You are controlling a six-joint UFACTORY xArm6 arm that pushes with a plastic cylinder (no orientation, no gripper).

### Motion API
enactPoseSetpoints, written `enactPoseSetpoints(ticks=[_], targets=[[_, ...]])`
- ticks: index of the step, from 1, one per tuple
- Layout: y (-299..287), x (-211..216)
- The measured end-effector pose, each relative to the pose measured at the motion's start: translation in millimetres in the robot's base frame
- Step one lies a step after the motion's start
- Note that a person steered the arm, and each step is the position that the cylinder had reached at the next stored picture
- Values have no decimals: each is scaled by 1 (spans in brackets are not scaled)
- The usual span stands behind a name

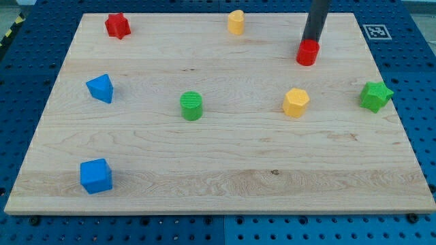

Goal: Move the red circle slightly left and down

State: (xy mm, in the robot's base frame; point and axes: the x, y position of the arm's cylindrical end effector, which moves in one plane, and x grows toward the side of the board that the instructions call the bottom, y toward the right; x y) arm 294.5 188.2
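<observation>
The red circle [307, 53] is a short red cylinder near the view's top right of the wooden board [218, 170]. My dark rod comes down from the view's top edge, and my tip [311, 41] stands just behind the red circle, at its upper right side, touching or almost touching it.
A red star [117, 26] is at the top left and a yellow block [236, 22] at the top middle. A yellow hexagon [296, 103] lies below the red circle. A green star [376, 96] is at the right, a green cylinder [191, 106] in the middle. Two blue blocks [101, 88] [95, 176] are at the left.
</observation>
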Motion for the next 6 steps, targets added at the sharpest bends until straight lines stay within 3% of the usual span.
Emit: enactPoseSetpoints(ticks=[1,3,6], targets=[[45,4],[-4,31],[-56,31]])
